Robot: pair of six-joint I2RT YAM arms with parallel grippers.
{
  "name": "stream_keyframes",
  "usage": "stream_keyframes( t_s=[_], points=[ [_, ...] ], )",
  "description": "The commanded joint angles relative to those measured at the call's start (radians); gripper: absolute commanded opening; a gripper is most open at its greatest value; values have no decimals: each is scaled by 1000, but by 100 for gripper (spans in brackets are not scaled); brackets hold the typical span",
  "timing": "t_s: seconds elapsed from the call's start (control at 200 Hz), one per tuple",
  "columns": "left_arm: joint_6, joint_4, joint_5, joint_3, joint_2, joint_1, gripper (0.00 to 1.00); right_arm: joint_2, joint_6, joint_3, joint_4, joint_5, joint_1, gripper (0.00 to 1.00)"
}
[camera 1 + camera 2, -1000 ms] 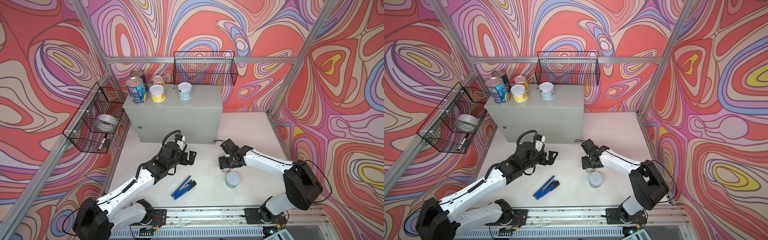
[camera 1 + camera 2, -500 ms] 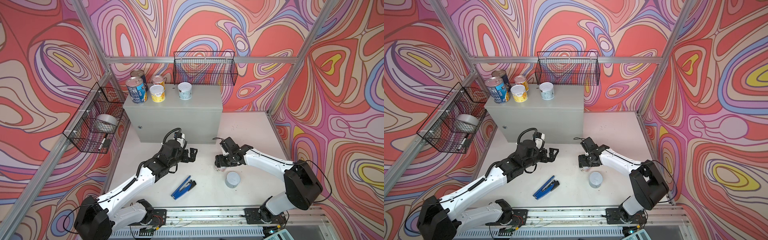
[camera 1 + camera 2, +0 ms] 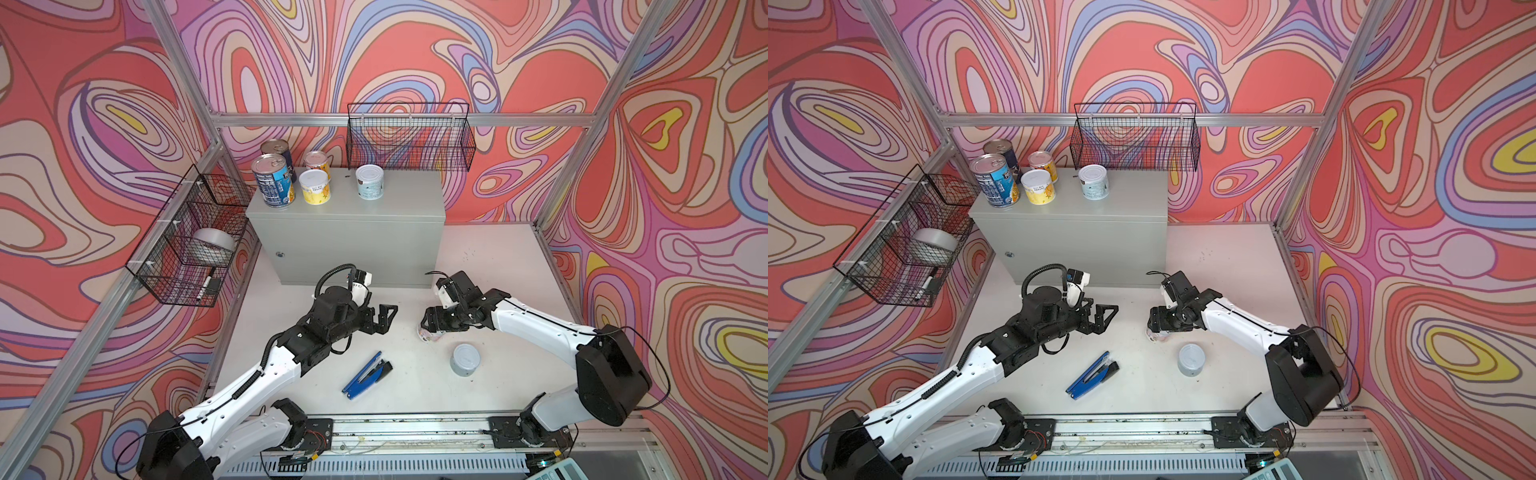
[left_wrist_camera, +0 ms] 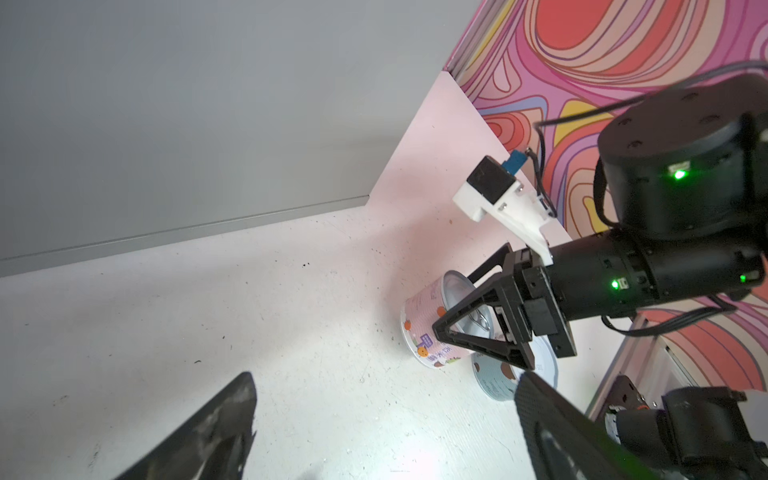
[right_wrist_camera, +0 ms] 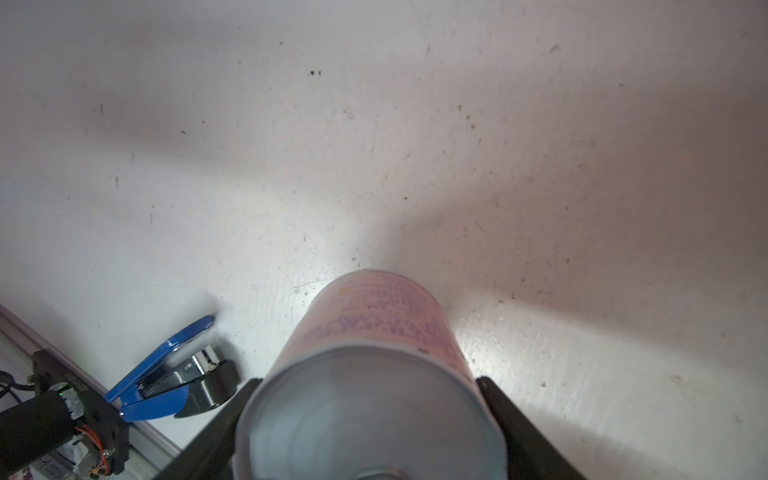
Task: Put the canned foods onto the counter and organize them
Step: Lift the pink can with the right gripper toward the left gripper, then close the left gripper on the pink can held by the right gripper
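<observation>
The grey counter (image 3: 409, 199) carries two tall blue cans (image 3: 272, 179) at its left end, a small orange can (image 3: 318, 161), a yellow-labelled can (image 3: 315, 188) and a pale blue can (image 3: 369, 182). On the white table my right gripper (image 3: 433, 323) is shut on a pink-labelled can (image 3: 427, 335), its fingers (image 5: 509, 415) clamping both sides of the can (image 5: 374, 365). The pink can (image 4: 422, 328) leans tilted, low over the table. A pale blue-grey can (image 3: 464, 360) stands just beside it. My left gripper (image 3: 384, 320) faces the pink can from the left, open and empty (image 4: 386, 419).
A blue stapler (image 3: 368, 374) lies on the table toward the front. One black wire basket (image 3: 183, 249) on the left wall holds a silver tape roll (image 3: 212, 245). Another wire basket (image 3: 409, 137) hangs above the counter's back edge. The arms' rail (image 3: 399, 428) runs along the front.
My right gripper has carried the pink can a little leftward, away from the pale blue-grey can. My left gripper has edged slightly up, still open.
</observation>
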Motion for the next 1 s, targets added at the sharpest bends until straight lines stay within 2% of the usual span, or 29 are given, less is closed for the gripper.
stream_keyframes(
  t_s=[0.0,0.28,0.516,0.761,0.997],
  points=[
    [37,56,75,-5,-4,-12,100,-69,2,42,50,-62,-5,59],
    [111,20,15,37,27,-95,99,-137,-9,38,58,-165,-7,59],
    [221,-6,-11,109,118,-235,99,-180,-14,2,80,-204,-24,59],
    [216,97,49,93,150,-257,99,-256,5,-33,105,-280,-43,59],
    [247,97,60,115,194,-269,99,-303,16,-66,116,-360,-54,59]
  ],
)
